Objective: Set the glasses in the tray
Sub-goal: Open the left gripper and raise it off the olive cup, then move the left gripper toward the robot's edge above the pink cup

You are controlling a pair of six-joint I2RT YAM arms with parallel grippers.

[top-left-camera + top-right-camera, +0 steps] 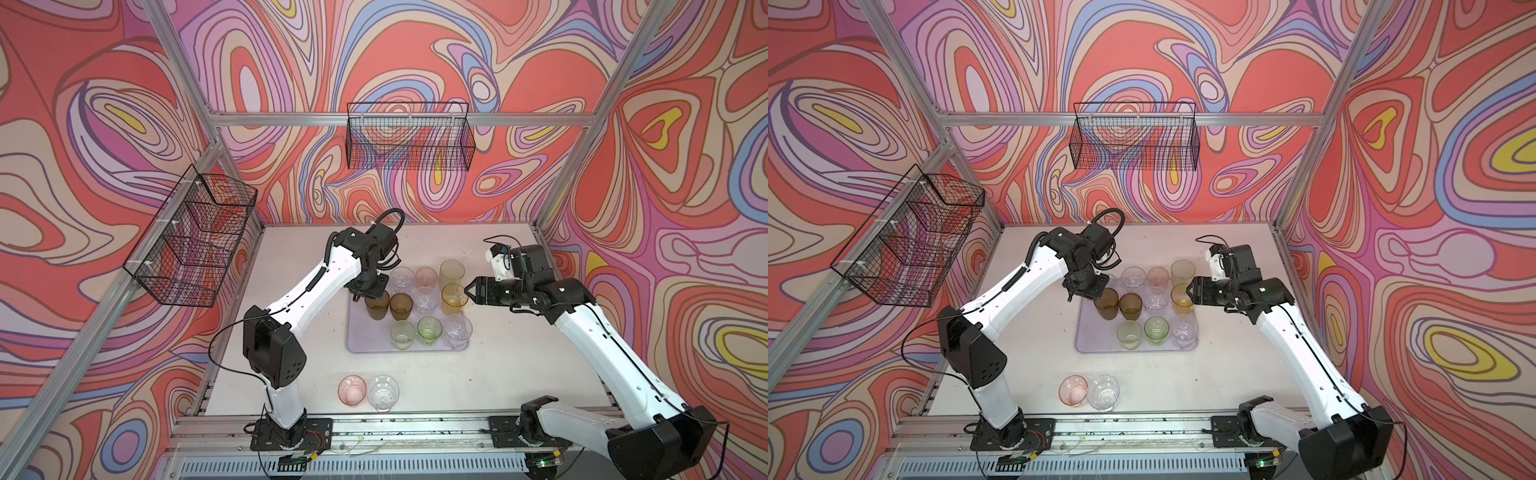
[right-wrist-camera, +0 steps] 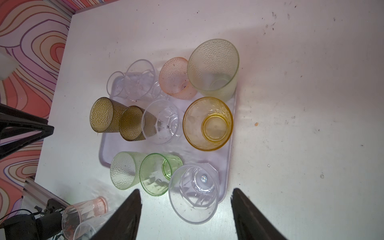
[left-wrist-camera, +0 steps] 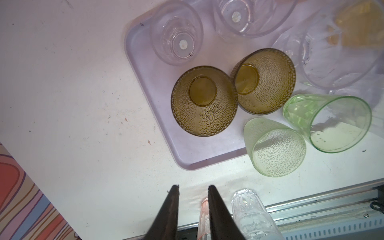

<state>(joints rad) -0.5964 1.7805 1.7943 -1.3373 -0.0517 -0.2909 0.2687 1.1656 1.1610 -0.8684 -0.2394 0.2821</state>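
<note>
The pale lilac tray [image 1: 365,337] [image 1: 1096,338] lies mid-table and holds several upright glasses, among them two olive-brown ones [image 1: 377,305] [image 1: 401,306], a yellow one [image 1: 453,299] and a taller pale yellow-green one [image 1: 452,272]. A pink glass [image 1: 352,390] and a clear glass [image 1: 382,392] stand on the table near the front edge. My left gripper [image 1: 365,296] [image 3: 193,188] hangs above the tray's left side by the olive-brown glass [image 3: 204,100], narrowly open and empty. My right gripper [image 1: 468,291] [image 2: 186,192] is wide open and empty at the tray's right edge, beside the yellow glass [image 2: 207,123].
Two black wire baskets hang on the walls, one at the back [image 1: 409,137] and one on the left [image 1: 195,245]. An aluminium rail [image 1: 415,428] runs along the table's front edge. Bare tray floor shows at the front left corner [image 3: 158,116].
</note>
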